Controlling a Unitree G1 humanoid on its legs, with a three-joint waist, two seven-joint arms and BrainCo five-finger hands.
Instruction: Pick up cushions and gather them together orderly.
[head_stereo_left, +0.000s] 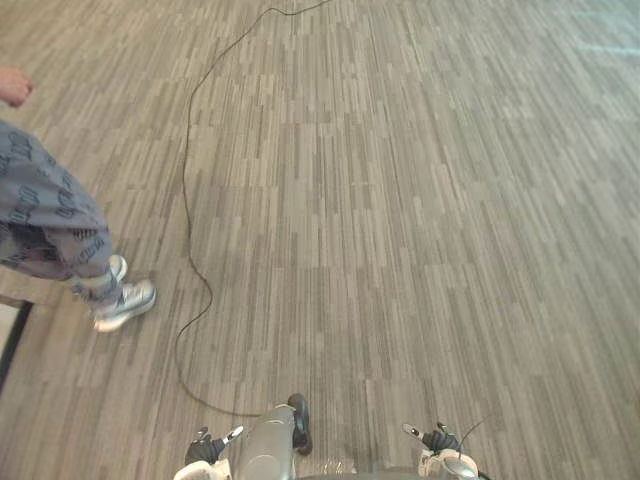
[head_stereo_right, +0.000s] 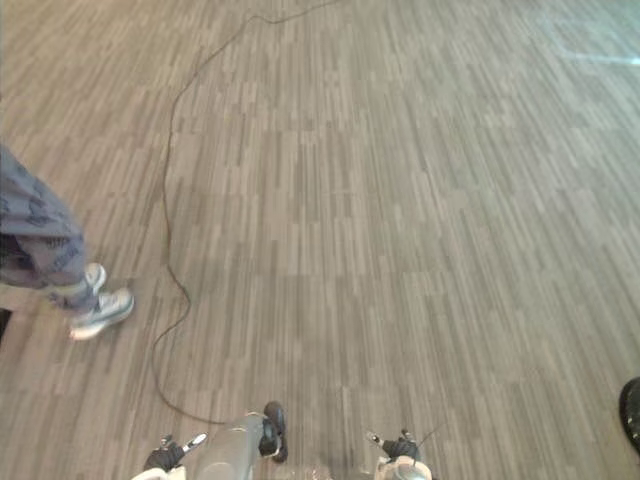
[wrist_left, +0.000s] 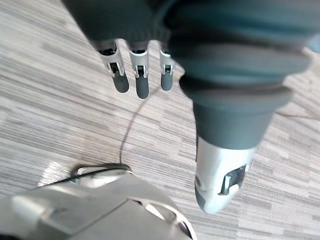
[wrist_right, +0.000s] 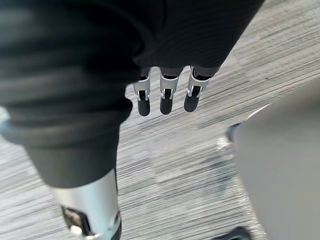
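Observation:
In the left wrist view my left hand (wrist_left: 142, 82) hangs above the striped grey-brown floor (wrist_left: 60, 105). Its fingers are straight, its thumb (wrist_left: 222, 175) stands apart, and it holds nothing. In the right wrist view my right hand (wrist_right: 167, 97) also hangs over the floor, open, with its fingers straight and nothing in it.
A person in patterned grey trousers and white shoes (head_stereo_left: 122, 303) stands on the floor at the left, with one hand (head_stereo_left: 12, 86) at the upper left edge. A dark rounded thing (head_stereo_right: 632, 412) shows at the lower right edge. A pale, dark-edged panel (head_stereo_left: 8, 335) lies at the lower left.

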